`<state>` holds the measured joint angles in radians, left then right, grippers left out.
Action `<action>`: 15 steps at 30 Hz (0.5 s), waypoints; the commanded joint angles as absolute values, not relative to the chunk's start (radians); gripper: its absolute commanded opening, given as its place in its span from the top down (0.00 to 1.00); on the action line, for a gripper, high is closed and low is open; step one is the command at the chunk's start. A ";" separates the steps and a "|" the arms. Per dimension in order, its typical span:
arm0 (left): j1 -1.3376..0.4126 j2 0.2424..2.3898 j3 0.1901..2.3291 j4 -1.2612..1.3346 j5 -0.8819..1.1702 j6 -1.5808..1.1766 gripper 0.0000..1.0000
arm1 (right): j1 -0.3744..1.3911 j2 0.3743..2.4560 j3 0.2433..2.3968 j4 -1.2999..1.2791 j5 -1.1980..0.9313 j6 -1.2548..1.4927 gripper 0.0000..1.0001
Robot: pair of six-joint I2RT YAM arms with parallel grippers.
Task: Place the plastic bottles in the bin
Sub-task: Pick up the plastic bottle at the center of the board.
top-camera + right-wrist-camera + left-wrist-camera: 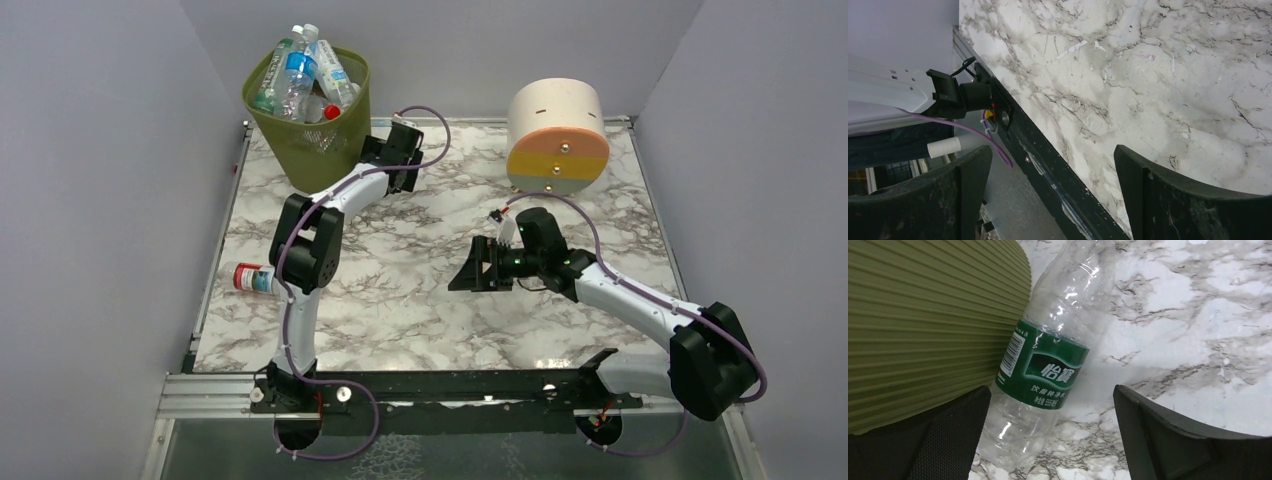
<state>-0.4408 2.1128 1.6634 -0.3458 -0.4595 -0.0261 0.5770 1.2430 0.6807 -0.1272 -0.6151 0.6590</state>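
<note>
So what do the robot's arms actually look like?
Both arms are alike: the left arm and right arm have white tubular links between chunky black joints, with a thin purple cable looped along each. The fingers are flat, matte black, slightly textured.

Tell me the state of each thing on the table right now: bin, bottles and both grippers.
bin: upright, heaped with bottles above its rim.
green-label bottle: lying on the table beside the bin, not gripped.
red-label bottle: lying on the table near its left edge.
left gripper: open, fingers either side of the green-label bottle.
right gripper: open, empty.
</note>
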 commanded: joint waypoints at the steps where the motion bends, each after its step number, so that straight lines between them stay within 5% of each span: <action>1: -0.445 2.155 1.719 -0.355 -0.542 0.017 0.01 | 0.581 1.227 0.708 -0.159 -0.612 0.647 0.05; 15: -0.435 2.202 1.725 -0.396 -0.519 0.019 0.01 | 0.581 1.228 0.715 -0.176 -0.601 0.650 0.05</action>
<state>-0.4408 2.1906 1.7054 -0.3706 -0.5289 0.0204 0.5770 1.2430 0.6815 -0.1596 -0.6147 0.6575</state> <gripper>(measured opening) 0.990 0.946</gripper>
